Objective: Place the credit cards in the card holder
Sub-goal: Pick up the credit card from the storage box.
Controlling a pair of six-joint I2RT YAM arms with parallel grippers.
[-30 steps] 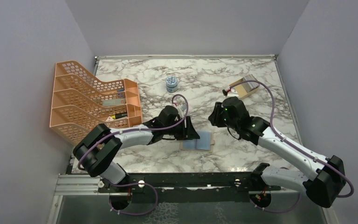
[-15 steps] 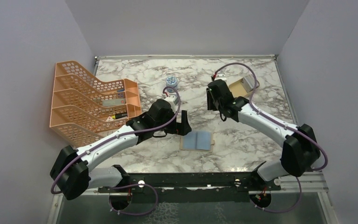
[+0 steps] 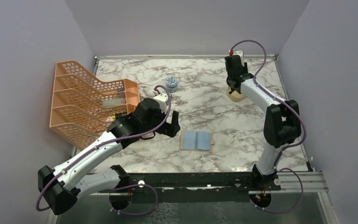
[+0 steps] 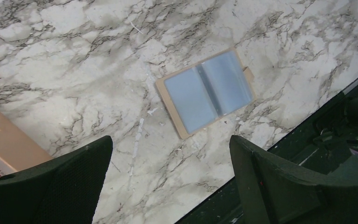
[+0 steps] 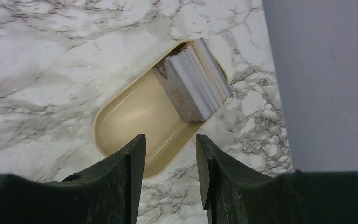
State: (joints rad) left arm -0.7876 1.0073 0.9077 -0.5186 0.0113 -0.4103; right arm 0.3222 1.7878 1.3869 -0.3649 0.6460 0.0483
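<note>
A white marble-patterned table with grey veins fills the floor of a booth with plain lavender-grey walls. The card holder lies open and flat on it, pale blue pockets up, with a tan edge showing around them. A black rail runs just in front of the card holder, along the table's near edge.

To the left of the card holder stands an orange tiered rack, well apart from it. Behind the card holder, somewhat left, sits a small round blue-and-white container. About level with it and to its right is a beige dish. The credit cards stand on edge as a stack at one end of the dish.

The left gripper hangs just left of the card holder, spread wide and empty. The right gripper is over the dish, jaws partly apart with nothing between them.
</note>
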